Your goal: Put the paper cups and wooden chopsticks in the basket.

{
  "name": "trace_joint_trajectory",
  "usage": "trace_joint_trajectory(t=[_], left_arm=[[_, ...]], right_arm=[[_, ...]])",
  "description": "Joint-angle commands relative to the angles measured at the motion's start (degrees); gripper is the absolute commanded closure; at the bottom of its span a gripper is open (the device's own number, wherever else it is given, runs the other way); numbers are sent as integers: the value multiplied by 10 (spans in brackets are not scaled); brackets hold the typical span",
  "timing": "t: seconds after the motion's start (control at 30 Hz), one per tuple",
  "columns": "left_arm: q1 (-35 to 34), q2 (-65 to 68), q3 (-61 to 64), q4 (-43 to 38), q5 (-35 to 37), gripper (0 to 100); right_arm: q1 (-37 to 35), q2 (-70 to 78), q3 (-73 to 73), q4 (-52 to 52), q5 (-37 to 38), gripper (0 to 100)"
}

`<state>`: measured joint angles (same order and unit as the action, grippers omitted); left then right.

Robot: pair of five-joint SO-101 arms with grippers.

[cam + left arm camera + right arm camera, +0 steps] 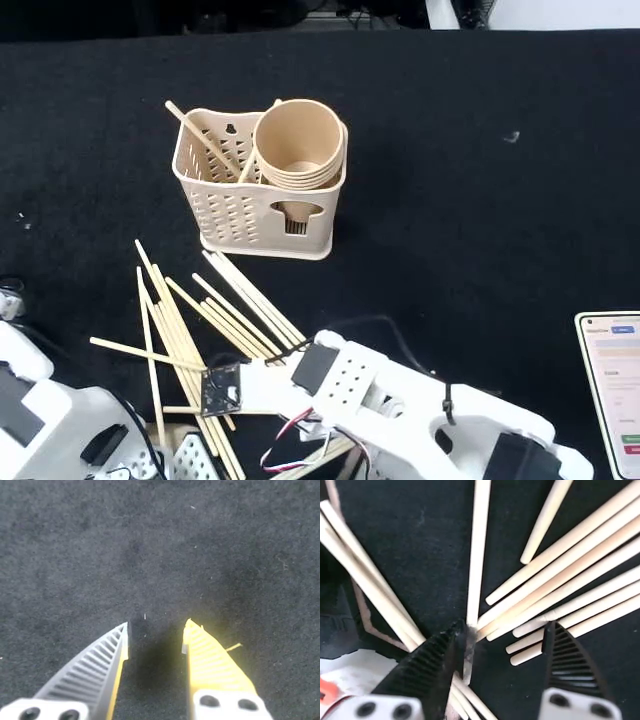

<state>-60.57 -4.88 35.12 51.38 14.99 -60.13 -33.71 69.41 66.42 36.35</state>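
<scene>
- A desk (480, 220) covered in black cloth is seen from above. A beige slotted basket (250, 215) on it serves as the landmark.
- A lit phone (612, 385) lies well apart from the basket and is cut off by the frame edge.
- Loose wooden chopsticks (215, 315) are fanned on the cloth in front of the basket, on the side nearer the arms and apart from it.
- The right arm (380, 395) is stretched across the ends of the fan farthest from the basket, so parts of several sticks are covered.
- The right pincer (507, 630) is spread wide just above these loose sticks. Several stick ends lie between its jaws, ungripped. One stick runs against the inner edge of one finger (437, 665); whether it is touched cannot be told.
- The left pincer (156, 629) is held partly open over bare black cloth.
- The basket is divided into two compartments. Paper cups (298, 140) are nested upright in one. A few standing chopsticks (200, 130) lean in the other, their tips above the rim.
- The number of cups in the stack cannot be made out.
- The left arm (50, 425) is cut off at the frame corner, farther from the basket than the fan. How its pincer lies relative to the basket cannot be told.
</scene>
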Motion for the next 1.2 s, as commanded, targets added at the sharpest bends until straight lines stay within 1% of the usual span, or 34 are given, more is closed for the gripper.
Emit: trace_joint_trajectory(t=[0.0, 0.13, 0.17, 0.23, 0.33, 0.4, 0.47, 0.53, 0.6, 0.7, 0.93, 1.17], left_arm=[[0, -21, -29, 0, 4, 820], [0, -21, -29, 0, 4, 820], [0, -21, -29, 0, 4, 820], [0, -21, -28, 0, 4, 820], [0, -21, -28, 0, 4, 820], [-2, -21, -28, 0, 4, 820], [-3, -21, -28, 0, 4, 820], [-3, -21, -28, 0, 4, 820], [-3, -21, -28, 0, 4, 820], [-3, -21, -29, 0, 4, 820], [-3, -21, -29, 0, 4, 820], [-3, -21, -29, 0, 4, 820]], right_arm=[[10, 3, 22, -45, 1, 751], [10, 3, 32, -62, 4, 753], [10, 3, 32, -62, 4, 768], [10, 2, 32, -64, 5, 841], [10, 1, 36, -91, 5, 988], [18, 1, 36, -91, 4, 966], [47, -1, 29, -89, 4, 968], [92, -1, 13, -88, 6, 988], [142, -1, -5, -84, 13, 987], [204, -1, -25, -66, 65, 987], [323, -1, -33, -62, 149, 987], [378, -1, -60, -53, 203, 986]])
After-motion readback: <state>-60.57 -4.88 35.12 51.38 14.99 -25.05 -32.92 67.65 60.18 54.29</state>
